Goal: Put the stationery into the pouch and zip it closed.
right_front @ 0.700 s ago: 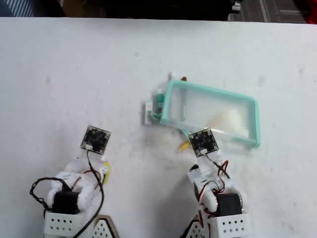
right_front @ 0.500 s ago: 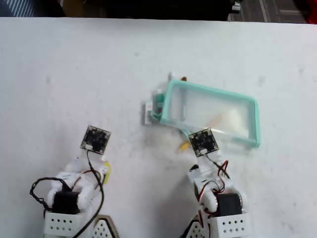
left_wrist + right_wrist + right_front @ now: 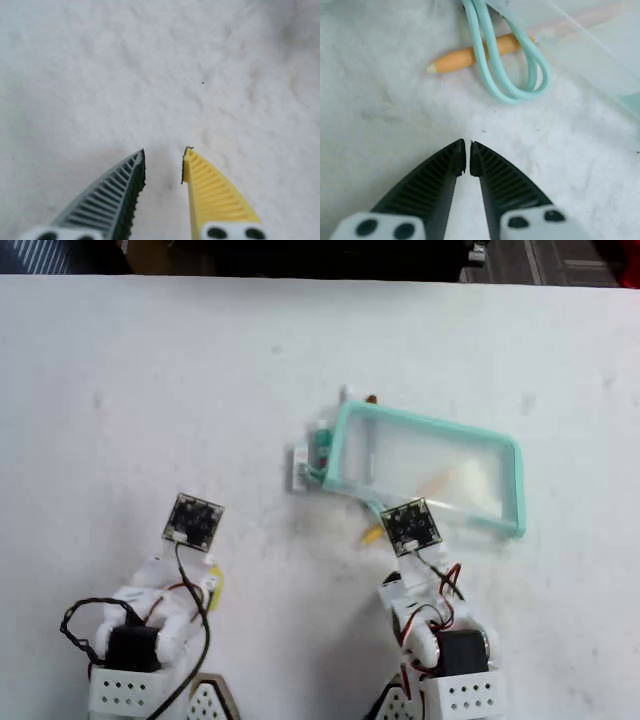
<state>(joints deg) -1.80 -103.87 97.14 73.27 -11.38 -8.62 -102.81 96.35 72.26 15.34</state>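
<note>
No change is seen from earlier. The clear, mint-edged pouch (image 3: 420,424) is laid right of centre on the counter (image 3: 150,370), an orange pencil (image 3: 454,61) at its edge. The left hand (image 3: 162,160) is held parted, the right hand (image 3: 470,155) pressed together.

The teal loop (image 3: 520,98) crosses the orange pencil (image 3: 465,58), whose far end blurs inside the pouch (image 3: 590,55).

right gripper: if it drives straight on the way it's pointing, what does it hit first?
The right gripper has bare table just ahead. After that it probably meets the orange pencil, close to where the teal loop strap crosses it. Depth is unclear, so it might pass above both.
</note>
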